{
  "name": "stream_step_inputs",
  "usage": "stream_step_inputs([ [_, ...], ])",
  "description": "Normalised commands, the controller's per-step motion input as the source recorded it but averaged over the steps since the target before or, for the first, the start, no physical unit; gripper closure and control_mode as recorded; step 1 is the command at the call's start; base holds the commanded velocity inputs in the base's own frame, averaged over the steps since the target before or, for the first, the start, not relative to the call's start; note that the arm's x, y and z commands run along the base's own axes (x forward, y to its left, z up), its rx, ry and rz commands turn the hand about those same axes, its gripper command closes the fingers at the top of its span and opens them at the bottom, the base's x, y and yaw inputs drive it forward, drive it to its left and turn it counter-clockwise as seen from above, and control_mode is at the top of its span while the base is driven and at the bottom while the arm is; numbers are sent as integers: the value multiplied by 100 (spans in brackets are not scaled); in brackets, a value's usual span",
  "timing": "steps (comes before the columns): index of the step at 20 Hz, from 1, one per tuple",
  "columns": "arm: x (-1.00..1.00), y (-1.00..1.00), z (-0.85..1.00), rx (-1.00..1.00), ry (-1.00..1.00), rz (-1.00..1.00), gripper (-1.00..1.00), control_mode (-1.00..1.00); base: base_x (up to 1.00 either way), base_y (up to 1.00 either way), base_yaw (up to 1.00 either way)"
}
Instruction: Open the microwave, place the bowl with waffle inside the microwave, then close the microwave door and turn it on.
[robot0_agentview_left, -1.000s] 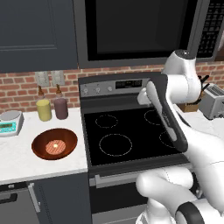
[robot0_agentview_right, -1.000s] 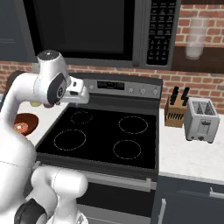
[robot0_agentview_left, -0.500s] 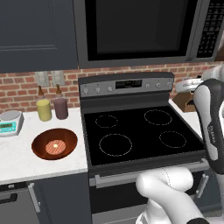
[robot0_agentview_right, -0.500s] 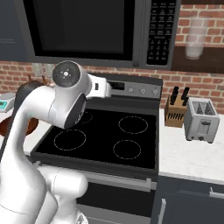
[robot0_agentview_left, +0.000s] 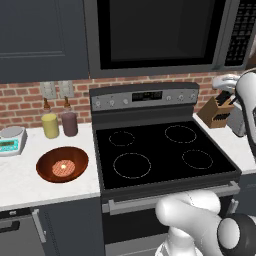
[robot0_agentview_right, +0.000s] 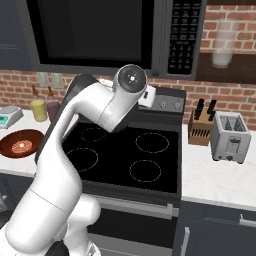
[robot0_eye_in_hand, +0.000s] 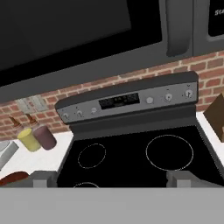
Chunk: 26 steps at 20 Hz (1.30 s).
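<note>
Arm has swung right; gripper (robot0_eye_in_hand: 111, 177) open, microwave door (robot0_agentview_left: 155, 32) shut

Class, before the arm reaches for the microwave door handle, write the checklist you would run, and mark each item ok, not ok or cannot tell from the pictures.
1. Microwave door shut, so opening is the next step: ok.
2. Door handle unobstructed: ok.
3. Gripper open and empty: ok.
4. Waffle sits in the bowl on the counter left of the stovetop: ok.
5. Nothing on the stovetop beneath the door: ok.
6. Gripper lined up with the handle: not ok, it sits low, facing the range's control panel.
</note>
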Motion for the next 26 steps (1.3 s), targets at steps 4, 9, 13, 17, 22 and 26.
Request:
stream_step_inputs([
  [4, 14, -4, 9, 0, -4, 0, -100, -100, 0, 0, 0],
  [9, 16, -24, 25, 0, -2, 0, -100, -100, 0, 0, 0],
  [13, 24, -31, 31, 0, -6, -3, -100, -100, 0, 0, 0],
  [17, 46, -15, 31, 0, -10, -7, -100, -100, 0, 0, 0],
  [22, 39, -18, 28, 0, -9, -6, -100, -100, 0, 0, 0],
  [26, 35, -19, 16, 0, -7, -6, -100, -100, 0, 0, 0],
])
